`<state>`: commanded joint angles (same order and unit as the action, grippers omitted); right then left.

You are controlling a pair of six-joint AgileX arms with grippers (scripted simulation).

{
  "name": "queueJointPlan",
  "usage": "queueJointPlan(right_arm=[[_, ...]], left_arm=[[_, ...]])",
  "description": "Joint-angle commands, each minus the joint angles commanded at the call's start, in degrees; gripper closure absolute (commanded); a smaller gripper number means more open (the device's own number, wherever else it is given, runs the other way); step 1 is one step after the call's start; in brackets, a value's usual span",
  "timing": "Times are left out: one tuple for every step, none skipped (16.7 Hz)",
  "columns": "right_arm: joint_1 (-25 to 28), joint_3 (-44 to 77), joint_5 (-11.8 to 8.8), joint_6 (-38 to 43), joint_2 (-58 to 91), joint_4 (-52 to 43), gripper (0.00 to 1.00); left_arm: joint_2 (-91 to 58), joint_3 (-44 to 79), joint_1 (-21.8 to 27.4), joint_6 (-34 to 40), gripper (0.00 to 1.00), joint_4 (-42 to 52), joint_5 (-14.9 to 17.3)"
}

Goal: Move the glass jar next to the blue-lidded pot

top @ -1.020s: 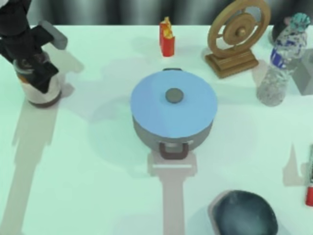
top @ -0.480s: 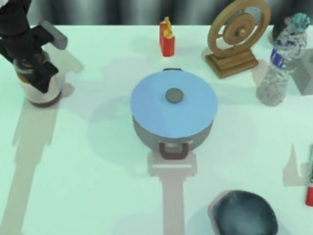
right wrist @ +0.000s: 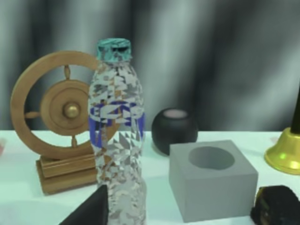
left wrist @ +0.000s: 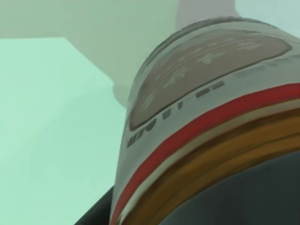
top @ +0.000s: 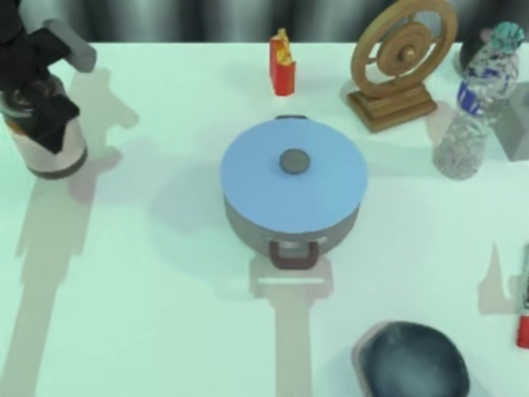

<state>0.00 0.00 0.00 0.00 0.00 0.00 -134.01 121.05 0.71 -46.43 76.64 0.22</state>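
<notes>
While left tool [top: 37, 103] stays clamped on glass jar [top: 51, 147] near lid, jar hangs just above bench [top: 149, 289] at far left, well apart from blue-lidded pot [top: 293, 186]. Left arm reaches down from top-left corner. Label print on jar unreadable; red stripe visible. Right tool seen only by its fingertips, at bottom of right wrist view.

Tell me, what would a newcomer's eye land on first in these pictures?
Most likely the blue-lidded pot, the biggest thing, sitting mid-table. Next, the left gripper at the table's far left, clamped on the glass jar, which fills the left wrist view. Along the back right stand a wooden ship's wheel and a crinkled plastic bottle, with a dark bowl at the front.
</notes>
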Motion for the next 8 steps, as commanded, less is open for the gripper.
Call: queueJointPlan(right_arm=[[0.00, 0.00, 0.00, 0.00, 0.00, 0.00, 0.00], [0.00, 0.00, 0.00, 0.00, 0.00, 0.00, 0.00], [0.00, 0.00, 0.00, 0.00, 0.00, 0.00, 0.00], [0.00, 0.00, 0.00, 0.00, 0.00, 0.00, 0.00], [0.00, 0.00, 0.00, 0.00, 0.00, 0.00, 0.00], [0.00, 0.00, 0.00, 0.00, 0.00, 0.00, 0.00], [0.00, 0.00, 0.00, 0.00, 0.00, 0.00, 0.00], [0.00, 0.00, 0.00, 0.00, 0.00, 0.00, 0.00]], left_arm=[[3.53, -3.01, -0.11, -0.01, 1.00, 0.18, -0.03], [6.95, -6.04, -0.18, -0.05, 1.00, 0.38, -0.06], [9.99, -8.92, -0.25, -0.11, 1.00, 0.61, -0.08], [12.49, -11.42, -0.32, -0.17, 1.00, 0.86, -0.11], [14.40, -13.33, -0.38, -0.22, 1.00, 1.10, -0.13], [15.69, -14.64, -0.42, -0.27, 1.00, 1.30, -0.14], [16.38, -15.32, -0.45, -0.30, 1.00, 1.42, -0.15], [16.49, -15.44, -0.45, -0.30, 1.00, 1.45, -0.15]])
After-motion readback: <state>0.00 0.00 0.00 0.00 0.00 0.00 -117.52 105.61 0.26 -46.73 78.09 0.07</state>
